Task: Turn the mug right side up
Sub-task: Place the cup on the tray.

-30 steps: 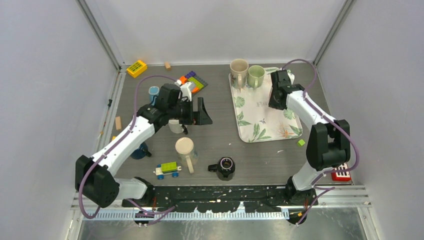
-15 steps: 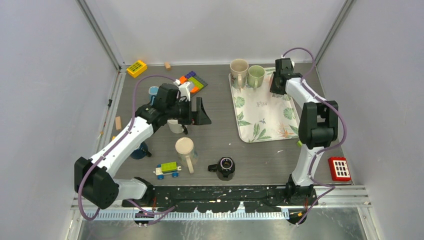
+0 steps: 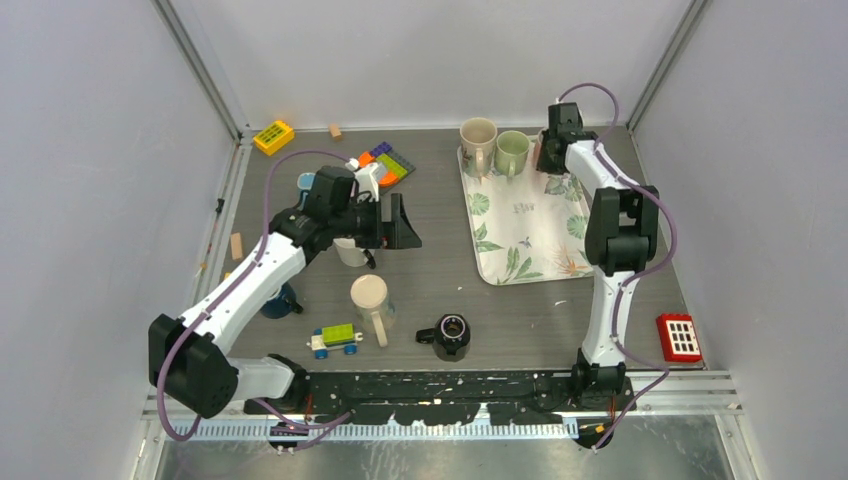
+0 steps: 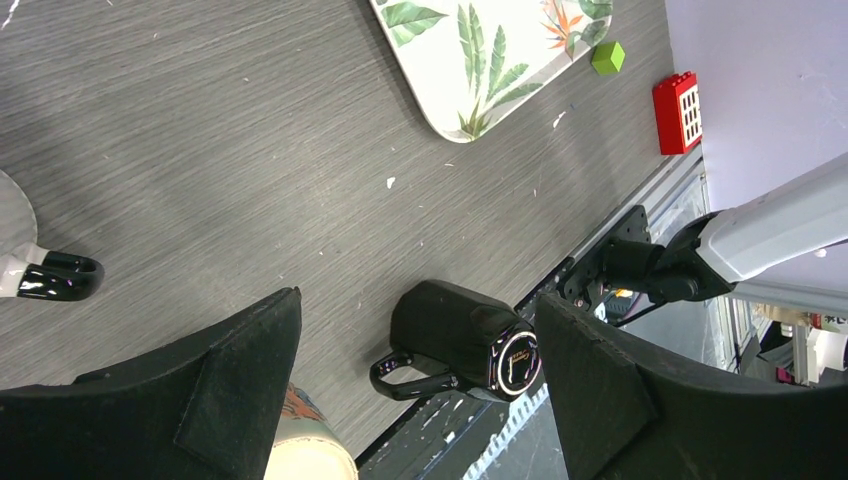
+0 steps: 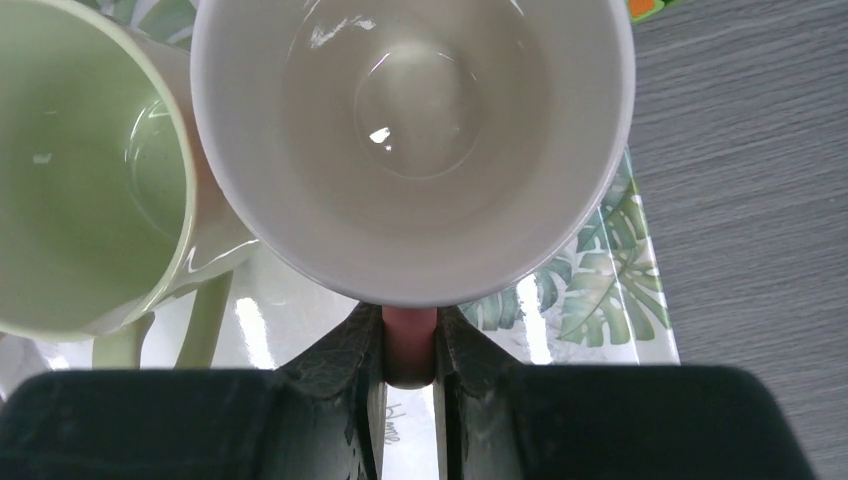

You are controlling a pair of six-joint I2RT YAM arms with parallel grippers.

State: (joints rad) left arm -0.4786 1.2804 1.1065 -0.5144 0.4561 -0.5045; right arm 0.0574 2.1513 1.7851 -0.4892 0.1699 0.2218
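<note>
The right gripper (image 5: 410, 332) has its fingers squeezed tight on the pink handle (image 5: 410, 358) of the white mug (image 5: 410, 130). The mug is open side up over the back of the leafy tray (image 5: 590, 300), just beside the green mug (image 5: 80, 170), but I can't tell if it sits on the tray or hangs a bit above it. The left gripper (image 4: 418, 298) hangs over the grey table (image 4: 200, 150) with its fingers wide apart and holding nothing, and a black mug (image 4: 460, 335) stands below it.

Right wrist view: green mug (image 5: 70, 150) cut off at left edge; pink handle (image 5: 409, 345) largely hidden, apparently pinched, between fingers (image 5: 345, 375).
</note>
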